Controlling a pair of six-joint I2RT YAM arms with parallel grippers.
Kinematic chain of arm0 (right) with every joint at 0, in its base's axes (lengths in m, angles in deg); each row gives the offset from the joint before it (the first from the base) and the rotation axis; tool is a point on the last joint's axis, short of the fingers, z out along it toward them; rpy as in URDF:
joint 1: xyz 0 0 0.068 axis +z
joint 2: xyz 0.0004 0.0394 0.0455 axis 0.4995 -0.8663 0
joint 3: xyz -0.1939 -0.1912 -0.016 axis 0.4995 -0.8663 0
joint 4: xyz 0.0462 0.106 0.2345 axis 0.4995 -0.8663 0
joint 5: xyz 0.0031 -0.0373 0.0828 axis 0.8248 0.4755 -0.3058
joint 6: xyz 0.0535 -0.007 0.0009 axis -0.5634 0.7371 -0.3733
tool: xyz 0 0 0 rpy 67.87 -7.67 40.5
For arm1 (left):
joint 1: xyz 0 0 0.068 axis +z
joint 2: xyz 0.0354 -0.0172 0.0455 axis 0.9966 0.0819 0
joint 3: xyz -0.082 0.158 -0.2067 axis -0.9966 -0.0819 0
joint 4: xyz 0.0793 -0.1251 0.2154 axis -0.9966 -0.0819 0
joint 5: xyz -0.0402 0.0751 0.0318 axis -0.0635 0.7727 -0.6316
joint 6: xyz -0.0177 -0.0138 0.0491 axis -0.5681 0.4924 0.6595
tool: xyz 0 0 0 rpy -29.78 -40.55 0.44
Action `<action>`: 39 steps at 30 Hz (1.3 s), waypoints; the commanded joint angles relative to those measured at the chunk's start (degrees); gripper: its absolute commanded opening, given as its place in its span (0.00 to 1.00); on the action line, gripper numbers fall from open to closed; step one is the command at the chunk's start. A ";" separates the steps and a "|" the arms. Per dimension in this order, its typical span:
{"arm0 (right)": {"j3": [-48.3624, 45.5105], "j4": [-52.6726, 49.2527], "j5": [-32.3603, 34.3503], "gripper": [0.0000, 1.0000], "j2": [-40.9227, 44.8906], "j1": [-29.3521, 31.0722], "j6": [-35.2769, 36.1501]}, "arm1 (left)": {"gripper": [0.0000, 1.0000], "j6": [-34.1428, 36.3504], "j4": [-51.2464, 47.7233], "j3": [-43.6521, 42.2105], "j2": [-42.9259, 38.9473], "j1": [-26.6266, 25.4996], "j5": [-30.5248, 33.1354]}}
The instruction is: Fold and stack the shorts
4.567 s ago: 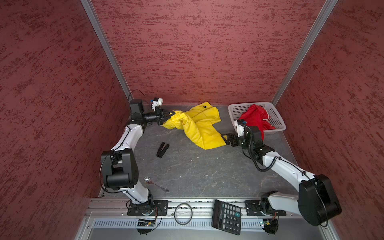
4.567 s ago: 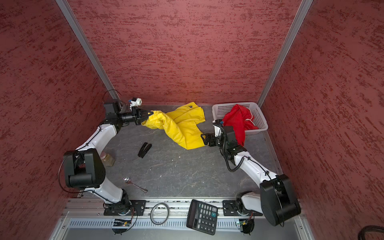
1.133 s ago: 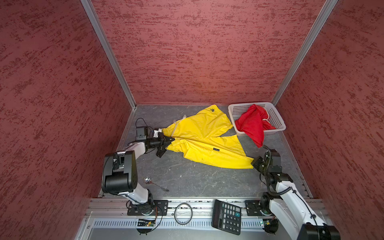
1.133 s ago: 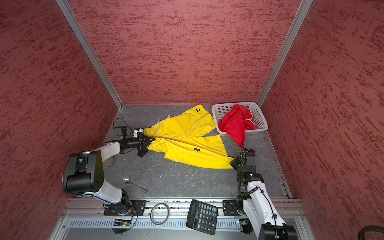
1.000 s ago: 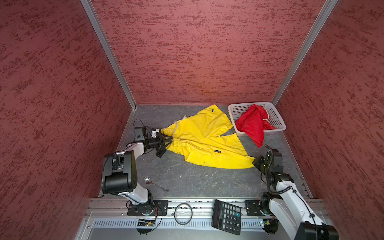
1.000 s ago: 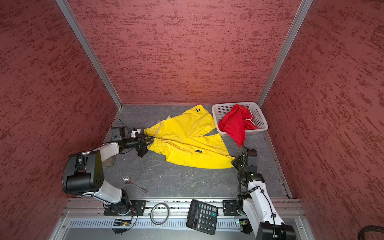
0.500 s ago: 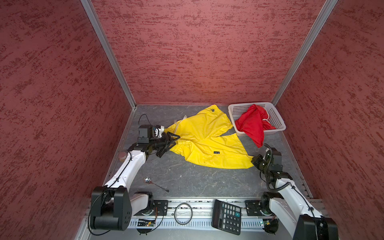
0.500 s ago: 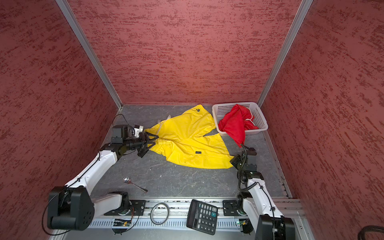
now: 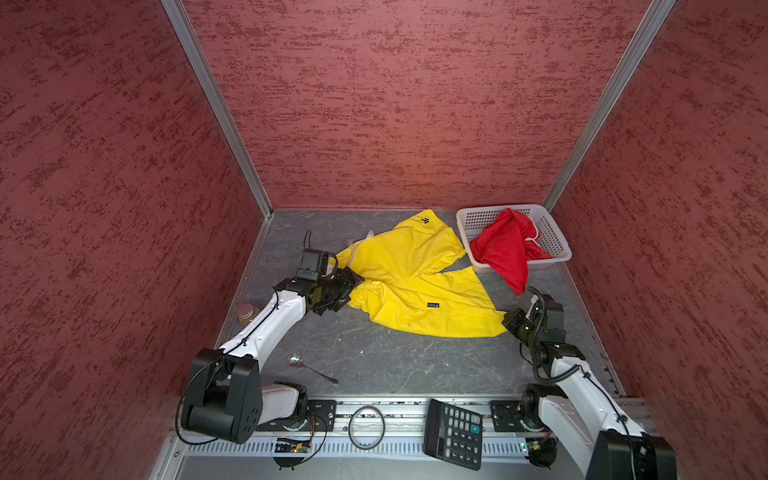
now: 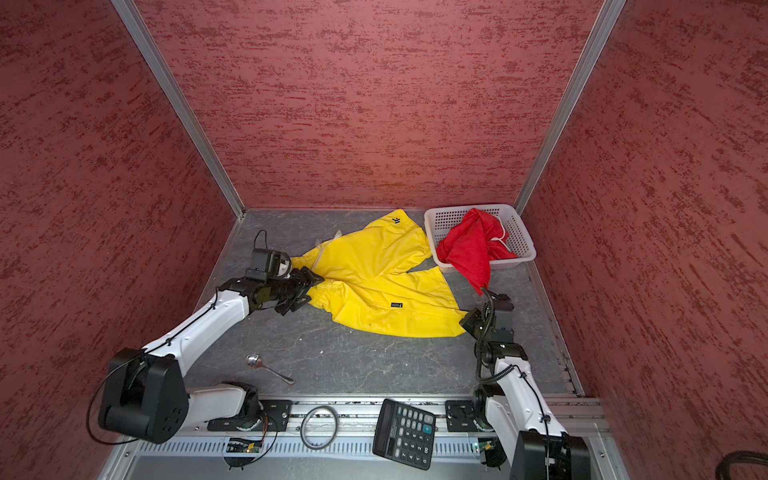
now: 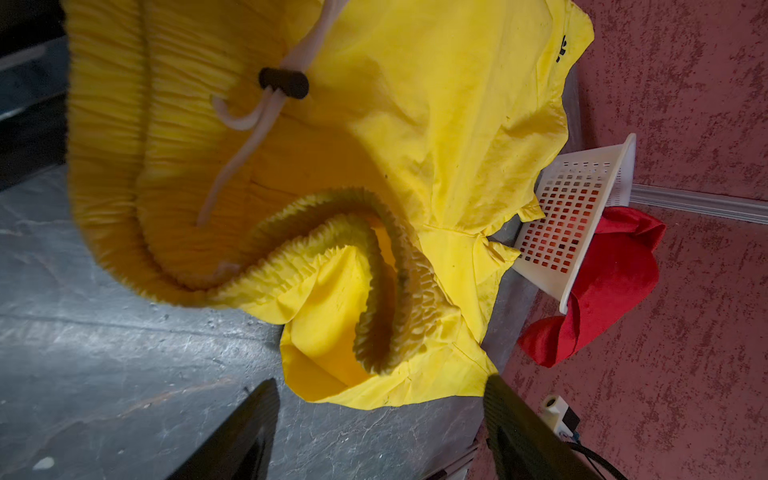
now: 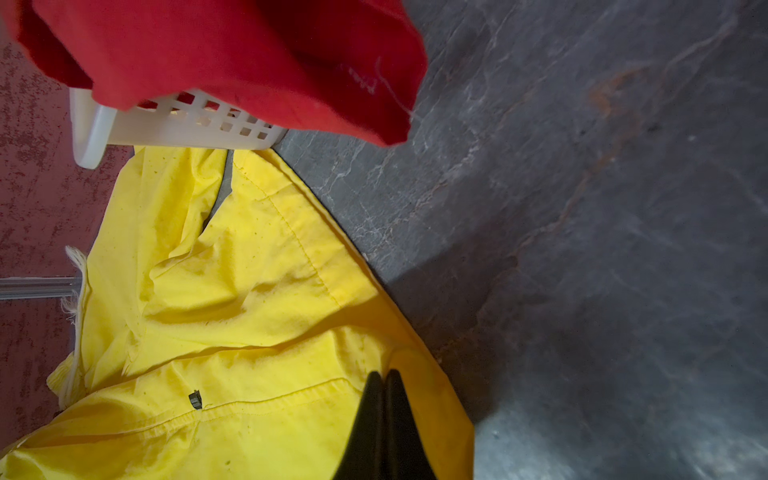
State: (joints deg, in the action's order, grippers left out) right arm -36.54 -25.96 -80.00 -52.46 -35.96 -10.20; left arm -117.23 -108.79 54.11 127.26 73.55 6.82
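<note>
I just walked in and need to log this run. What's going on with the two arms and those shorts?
Two robot arms are working on the yellow shorts, which lie spread on the table. The right gripper is shut on a corner of one leg. The left gripper is open by the waistband. The red shorts hang over the white basket rim, untouched. Nothing is folded or stacked yet.

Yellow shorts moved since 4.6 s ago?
Yes. The yellow shorts, then bunched left of the basket, now lie spread toward the front. The hem corner held in the shut right pincer sits about midway between the front edge and the basket.
</note>
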 commanded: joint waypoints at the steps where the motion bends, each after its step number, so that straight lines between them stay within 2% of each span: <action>1: -0.52 1.52 -0.36 0.00 -0.12 -0.23 0.80 | 0.71 -2.98 6.64 0.10 2.80 -1.12 1.09; 5: -1.10 2.09 -0.25 0.00 -0.14 -0.23 0.84 | 0.61 -4.28 11.11 0.88 6.50 -2.19 -0.46; 10: -1.40 2.10 -0.36 0.00 -0.08 -0.21 0.70 | 0.20 -4.38 10.42 2.72 9.25 -3.36 0.43; 13: -1.13 1.56 0.14 0.00 0.68 -0.23 0.88 | 0.00 -3.93 7.56 3.46 7.84 -3.97 1.65; 17: 1.32 -0.51 2.18 0.00 3.11 -0.18 1.41 | 0.00 -1.85 0.87 3.58 1.77 -4.25 3.13; 20: 4.23 -2.29 4.39 0.00 6.00 -0.33 1.90 | 0.00 -1.44 -5.04 1.89 -6.09 -4.32 4.94; 25: 8.45 -6.25 9.41 0.00 10.66 -0.42 2.20 | 0.00 -2.23 -14.68 -3.72 -21.43 -4.50 9.68; 28: 8.70 -10.71 10.70 0.00 13.11 -0.42 2.23 | 0.00 -4.38 -17.83 -9.58 -30.00 -4.60 10.30; 34: 9.06 -19.10 7.13 0.00 18.75 -0.54 1.71 | 0.00 -11.66 -20.16 -22.50 -47.73 -6.15 7.77; 37: 7.98 -20.98 5.25 0.00 19.70 -0.55 0.60 | 0.00 -13.44 -25.78 -24.14 -56.08 -7.59 9.19; 38: 7.27 -21.27 4.54 0.02 19.97 -0.54 -0.14 | 0.00 -14.05 -27.38 -24.34 -58.40 -7.93 9.72; 39: 6.17 -21.32 3.80 0.12 20.51 -0.58 -1.01 | 0.05 -14.78 -28.83 -24.64 -60.96 -8.34 9.85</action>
State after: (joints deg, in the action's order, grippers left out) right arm -28.69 -44.41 -77.24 -32.85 -36.01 -9.28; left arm -128.78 -131.39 29.58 70.74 65.71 12.74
